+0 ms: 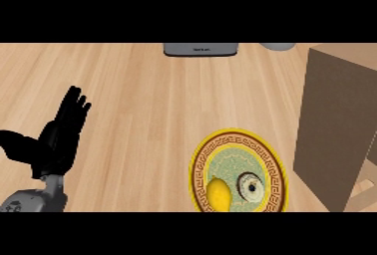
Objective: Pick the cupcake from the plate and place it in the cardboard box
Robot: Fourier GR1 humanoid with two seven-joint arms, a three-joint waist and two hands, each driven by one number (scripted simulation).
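A round plate (234, 144) with a yellow rim and brown patterned band lies at the lower middle right of the counter. On it sits the cupcake (253, 186), white with a dark swirl, and beside it to the left a yellow lemon-like fruit (219, 193). The tall cardboard box (338, 124) stands just right of the plate. My left hand (60, 135) shows at the left, open with fingers straight and pointing up, well apart from the plate. The right hand does not show.
A grey flat device (201, 49) lies at the counter's far edge, with a pale round object (277, 46) to its right. Bare wooden counter (147, 109) stretches between my left hand and the plate.
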